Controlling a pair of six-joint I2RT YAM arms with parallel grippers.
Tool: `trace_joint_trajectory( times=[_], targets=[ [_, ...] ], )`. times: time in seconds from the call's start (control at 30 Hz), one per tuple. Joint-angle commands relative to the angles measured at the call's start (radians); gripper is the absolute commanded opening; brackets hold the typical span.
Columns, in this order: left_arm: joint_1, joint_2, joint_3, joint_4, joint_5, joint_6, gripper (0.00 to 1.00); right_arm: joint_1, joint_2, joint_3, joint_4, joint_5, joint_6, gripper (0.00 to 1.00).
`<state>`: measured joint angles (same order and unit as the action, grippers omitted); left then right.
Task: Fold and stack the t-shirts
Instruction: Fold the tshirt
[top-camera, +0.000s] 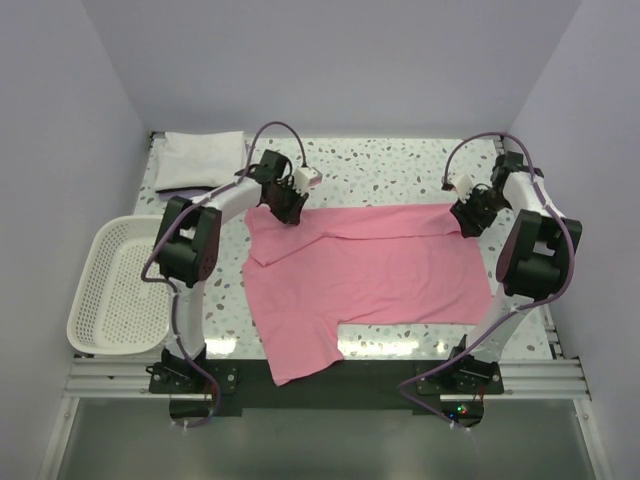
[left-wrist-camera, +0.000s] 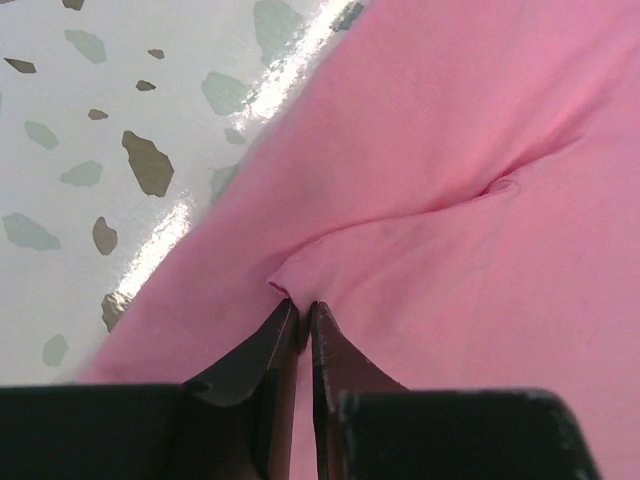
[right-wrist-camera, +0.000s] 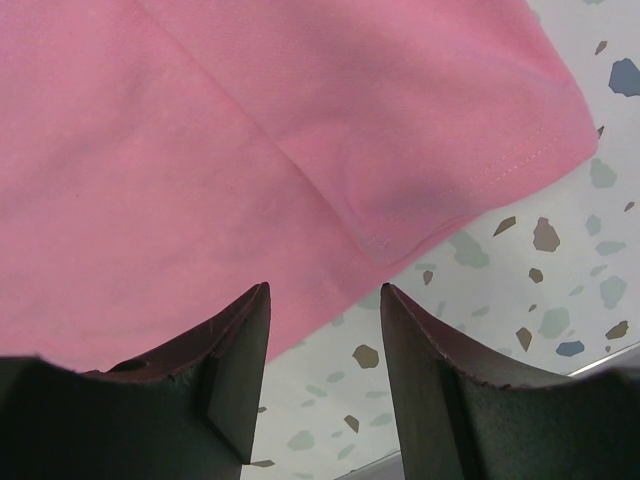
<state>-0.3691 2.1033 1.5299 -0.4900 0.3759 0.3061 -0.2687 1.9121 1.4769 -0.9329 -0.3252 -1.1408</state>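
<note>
pinching a fold of pink t-shirt (left-wrist-camera: 450, 250) with left claw (left-wrist-camera: 304, 310), almost pressed together; right claw (right-wrist-camera: 325, 300) spread over hem near tabletop's (right-wrist-camera: 520, 300) right edge, gripping nothing.

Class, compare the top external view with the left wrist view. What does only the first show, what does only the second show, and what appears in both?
Only the top external view shows the folded white t-shirt in the far left corner, the white mesh basket at the left edge, and the right gripper on the far right. Only the left wrist view shows how the left gripper grips: its jaws are nearly together, pinching a small ridge of cloth. Both show the pink t-shirt lying on the speckled table.
</note>
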Motion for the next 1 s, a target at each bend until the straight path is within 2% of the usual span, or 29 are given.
trace_joint_trajectory(
  times=[0.0,0.07,0.1,0.37,0.4,0.53,0.7,0.77,0.97],
  targets=[
    [-0.019,-0.129,-0.025,0.034,0.055,0.024,0.13,-0.001,0.007,0.014,0.0,0.012,0.007,0.51],
    [-0.042,-0.153,-0.048,0.022,0.061,0.037,0.07,-0.001,0.008,0.017,0.002,0.012,0.007,0.51],
    [-0.05,-0.172,-0.056,0.015,0.063,0.05,0.01,-0.001,0.01,0.019,0.002,0.014,0.009,0.51],
    [-0.208,-0.232,-0.158,-0.093,0.064,0.1,0.0,-0.001,0.008,0.029,0.0,0.018,0.007,0.51],
    [-0.226,-0.239,-0.168,-0.1,0.064,0.103,0.03,-0.001,0.007,0.029,0.0,0.02,0.007,0.51],
    [-0.298,-0.275,-0.212,-0.122,0.044,0.097,0.24,-0.001,0.007,0.026,-0.003,0.025,0.006,0.51],
    [-0.3,-0.348,-0.235,-0.139,0.015,0.128,0.36,-0.003,0.008,0.026,-0.006,0.028,0.006,0.51],
    [-0.277,-0.383,-0.243,-0.134,0.018,0.136,0.37,-0.001,0.011,0.031,-0.009,0.028,0.009,0.51],
    [-0.079,-0.353,-0.203,-0.177,0.096,0.155,0.44,0.042,-0.037,0.028,-0.056,-0.014,0.029,0.51]
  ],
)
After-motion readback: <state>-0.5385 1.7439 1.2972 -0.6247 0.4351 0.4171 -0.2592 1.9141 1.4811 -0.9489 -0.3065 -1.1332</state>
